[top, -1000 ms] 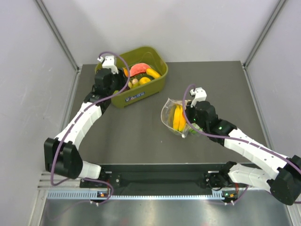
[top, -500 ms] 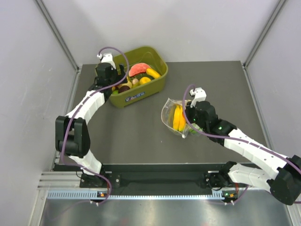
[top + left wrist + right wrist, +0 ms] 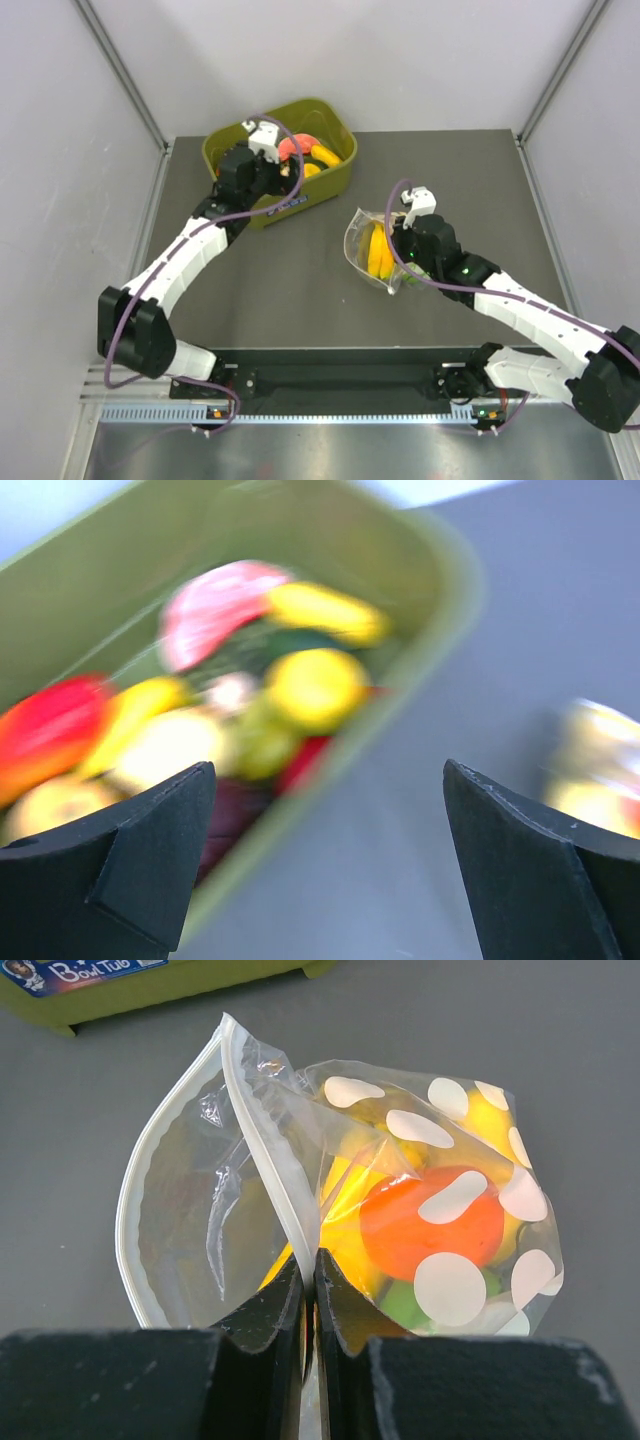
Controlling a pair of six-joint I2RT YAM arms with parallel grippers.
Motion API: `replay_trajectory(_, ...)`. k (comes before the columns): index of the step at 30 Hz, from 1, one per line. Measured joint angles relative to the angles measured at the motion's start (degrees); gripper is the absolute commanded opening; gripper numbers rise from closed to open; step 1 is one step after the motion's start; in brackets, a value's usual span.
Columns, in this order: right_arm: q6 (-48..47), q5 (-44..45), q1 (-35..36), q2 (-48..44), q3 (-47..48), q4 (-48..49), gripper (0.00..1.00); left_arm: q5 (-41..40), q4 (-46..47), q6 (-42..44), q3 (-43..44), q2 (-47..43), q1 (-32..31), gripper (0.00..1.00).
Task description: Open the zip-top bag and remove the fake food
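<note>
The zip-top bag (image 3: 370,250) lies on the dark table right of centre, its mouth gaping open toward the left. My right gripper (image 3: 310,1260) is shut on one side of the bag's white zip strip (image 3: 268,1130), and in the top view this right gripper (image 3: 398,262) sits at the bag's right edge. Fake food shows through the plastic: a yellow banana bunch (image 3: 378,252), an orange piece (image 3: 430,1222) and a green piece (image 3: 405,1305). My left gripper (image 3: 330,770) is open wide and empty, hovering over the near rim of the olive tub (image 3: 440,550).
The olive-green tub (image 3: 335,122) stands at the back left, holding a pink watermelon slice (image 3: 215,605), yellow pieces (image 3: 315,685) and a red piece (image 3: 50,720). The left arm (image 3: 185,255) stretches diagonally across the table's left side. Grey walls enclose the table.
My left gripper has opened fully and swung from the tub's left side to the right, over its near rim. The right arm and the bag have stayed put.
</note>
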Motion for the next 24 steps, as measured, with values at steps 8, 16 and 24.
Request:
replay_trajectory(8,0.39,0.17,-0.07,-0.59,0.00,-0.26,0.07,8.66,0.81,0.35,-3.96,-5.73,-18.23,0.99)
replay_trajectory(16,0.74,1.14,-0.09,-5.20,-0.02,-1.68,0.08,15.76,5.95,-4.76,-7.19,1.77,-26.53,0.99)
replay_trajectory(24,1.01,1.33,-0.09,-7.80,-0.02,-2.93,0.08,17.44,10.93,-7.80,-7.61,13.18,-27.28,0.99)
